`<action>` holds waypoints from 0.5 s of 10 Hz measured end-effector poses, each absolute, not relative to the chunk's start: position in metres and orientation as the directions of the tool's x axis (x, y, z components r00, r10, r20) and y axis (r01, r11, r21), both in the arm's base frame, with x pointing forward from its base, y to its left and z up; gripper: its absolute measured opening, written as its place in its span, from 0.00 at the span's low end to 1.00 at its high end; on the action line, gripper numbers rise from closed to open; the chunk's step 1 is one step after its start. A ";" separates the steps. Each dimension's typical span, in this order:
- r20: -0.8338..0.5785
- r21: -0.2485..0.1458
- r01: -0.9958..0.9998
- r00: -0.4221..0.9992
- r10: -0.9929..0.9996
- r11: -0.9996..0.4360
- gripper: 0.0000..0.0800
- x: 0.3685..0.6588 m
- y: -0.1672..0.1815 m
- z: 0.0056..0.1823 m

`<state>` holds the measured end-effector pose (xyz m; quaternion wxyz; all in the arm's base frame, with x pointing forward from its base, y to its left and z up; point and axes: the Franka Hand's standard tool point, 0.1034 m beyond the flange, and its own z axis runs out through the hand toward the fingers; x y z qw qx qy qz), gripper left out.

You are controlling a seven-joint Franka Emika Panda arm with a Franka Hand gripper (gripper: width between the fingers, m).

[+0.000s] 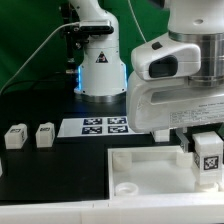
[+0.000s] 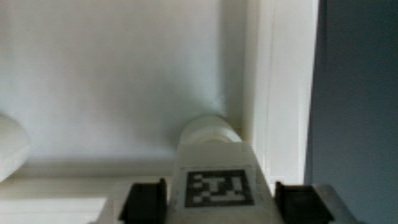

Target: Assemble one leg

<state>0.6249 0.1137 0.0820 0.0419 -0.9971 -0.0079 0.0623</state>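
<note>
Pinching the leg (image 1: 207,148) in the gripper (image 1: 207,158), upright over the tray's (image 1: 140,170) 4 o'clock corner, probably lining up to seat it.

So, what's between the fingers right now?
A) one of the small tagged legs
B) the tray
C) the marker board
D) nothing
A: in the wrist view the leg, its tag facing the camera, sits clamped between the two fingers, over the white tray.

Exterior view near, low, across the table (image 1: 50,185); wrist view close on shared leg (image 2: 214,165)
</note>
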 end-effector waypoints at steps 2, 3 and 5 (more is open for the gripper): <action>-0.124 -0.085 0.011 0.992 0.021 -0.996 0.36 0.625 0.114 0.082; -0.124 -0.085 0.011 0.992 0.021 -0.996 0.36 0.625 0.114 0.082; -0.128 -0.079 -0.046 0.991 -0.036 -0.996 0.36 0.625 0.114 0.082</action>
